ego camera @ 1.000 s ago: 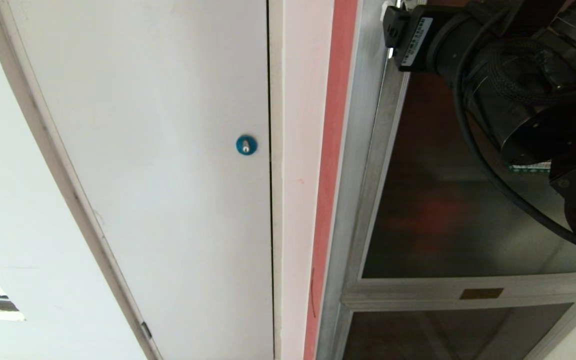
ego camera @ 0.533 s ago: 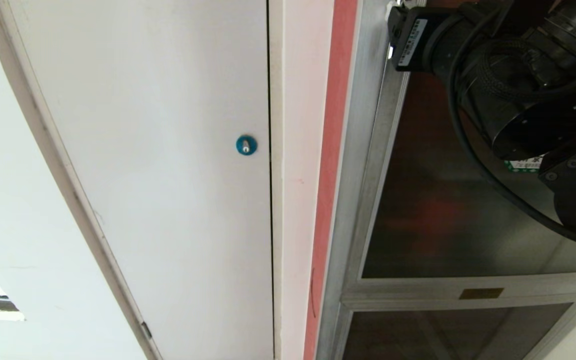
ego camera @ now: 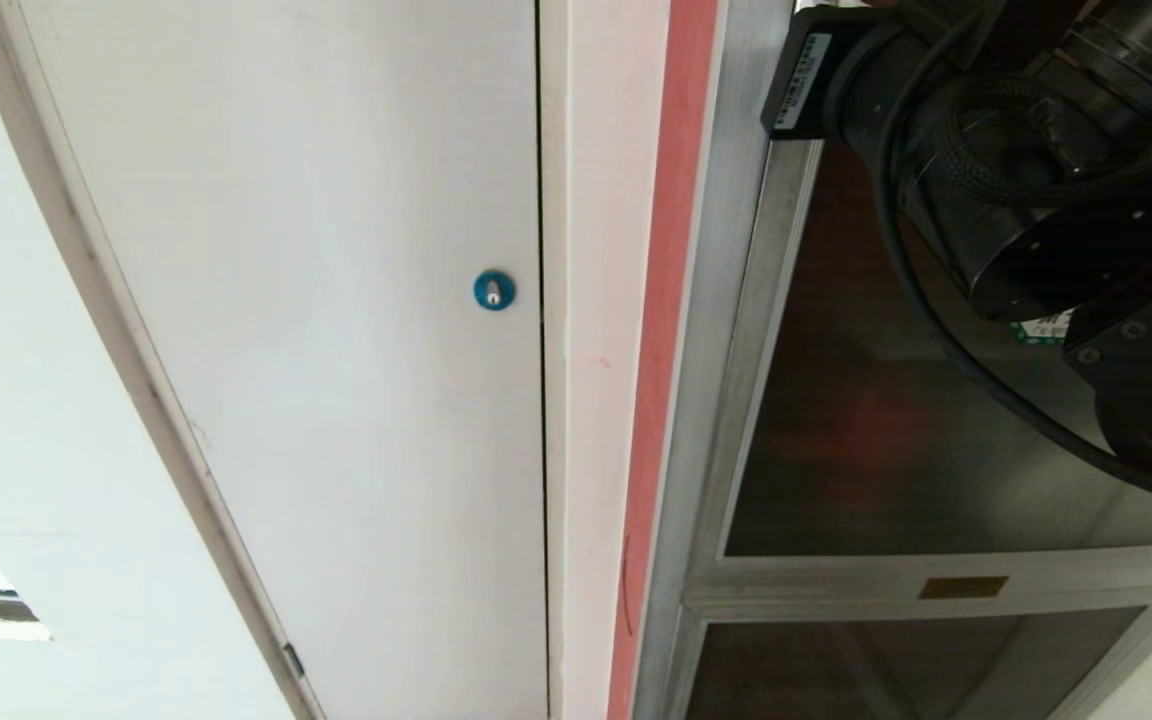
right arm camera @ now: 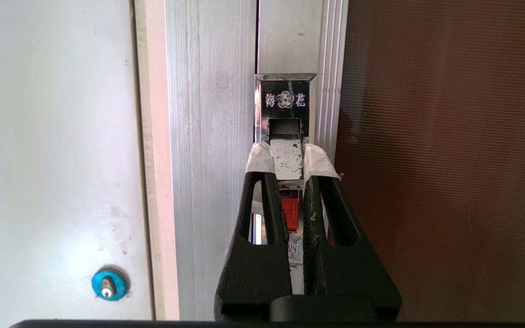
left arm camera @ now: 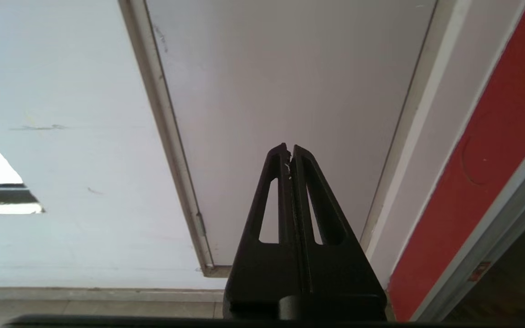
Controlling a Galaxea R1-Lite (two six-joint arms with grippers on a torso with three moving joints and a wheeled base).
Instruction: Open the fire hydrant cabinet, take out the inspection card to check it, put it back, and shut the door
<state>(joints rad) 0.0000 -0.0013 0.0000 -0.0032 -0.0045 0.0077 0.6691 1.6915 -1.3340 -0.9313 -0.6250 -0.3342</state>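
The fire hydrant cabinet (ego camera: 736, 300) has a silver aluminium frame, and its door (ego camera: 886, 420) is dark tinted glass, standing closed. In the right wrist view, a silver latch tab (right arm camera: 286, 159) sits on the door frame with a small red piece (right arm camera: 290, 212) below it. My right gripper (right arm camera: 286, 157) is shut on that tab, its white-taped fingertips (right arm camera: 259, 158) pressed against both sides. In the head view the right arm (ego camera: 1016, 200) covers the door's upper part, with its gripper hidden past the top edge. My left gripper (left arm camera: 289, 150) is shut on nothing, parked low. The inspection card is out of view.
A plain white door with a blue round lock (ego camera: 493, 290) stands left of the cabinet, beyond a red strip (ego camera: 666, 300). A green-bordered sticker (ego camera: 1041, 328) peeks out behind the arm. Below the door is a shorter glass panel (ego camera: 886, 660) under a brass label (ego camera: 962, 587).
In the head view the right arm's wrist has shifted slightly up and in towards the cabinet frame. The door and everything else stand as before.
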